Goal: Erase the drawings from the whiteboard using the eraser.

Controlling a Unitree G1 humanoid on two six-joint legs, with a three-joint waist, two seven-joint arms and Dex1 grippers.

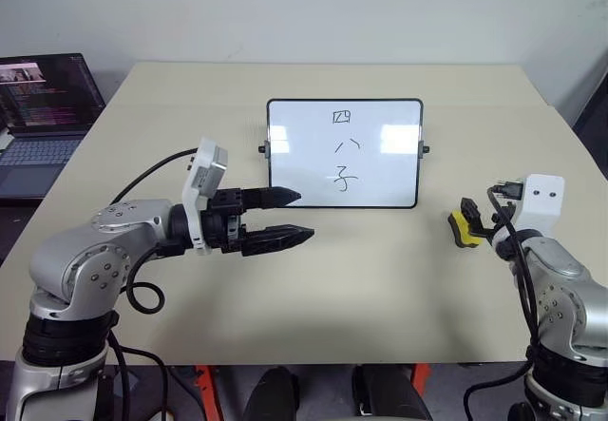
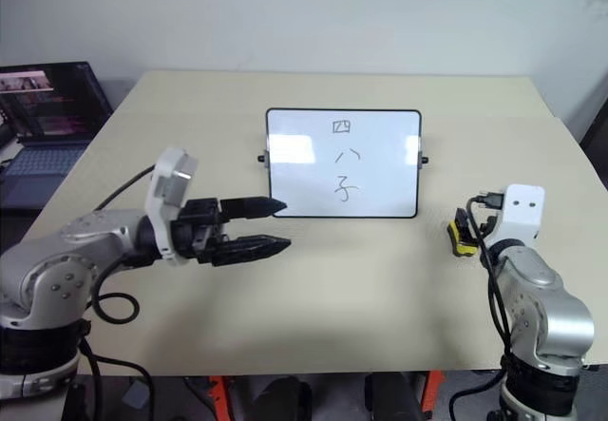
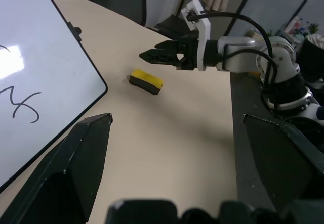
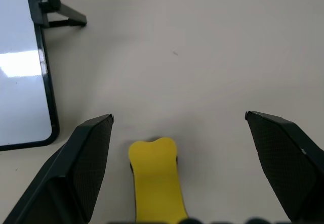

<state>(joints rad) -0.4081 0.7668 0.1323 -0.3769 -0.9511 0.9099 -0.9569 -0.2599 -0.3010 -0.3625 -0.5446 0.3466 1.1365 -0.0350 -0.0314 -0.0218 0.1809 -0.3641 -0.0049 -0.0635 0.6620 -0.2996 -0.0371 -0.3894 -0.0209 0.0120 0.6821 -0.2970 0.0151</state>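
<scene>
The whiteboard [image 1: 380, 169] stands tilted back on the table's middle, with the drawings [image 1: 344, 151], three black characters in a column, on its face. The yellow eraser [image 1: 462, 231] lies flat on the table to the board's right. My right gripper [image 4: 178, 117] is open, its fingers [image 4: 86, 158] wide on either side of the eraser [image 4: 156, 183] and clear of it. My left gripper [image 1: 304, 214] hangs open and empty above the table, in front of the board's lower left corner, pointing toward the right. The left wrist view shows the eraser [image 3: 146, 81] just under the right gripper [image 3: 152, 55].
An open laptop [image 1: 43, 117] sits on a lower surface beyond the table's left edge. The beige table [image 1: 380, 297] stretches bare in front of the board. A black foot [image 4: 63, 15] props the board at its side.
</scene>
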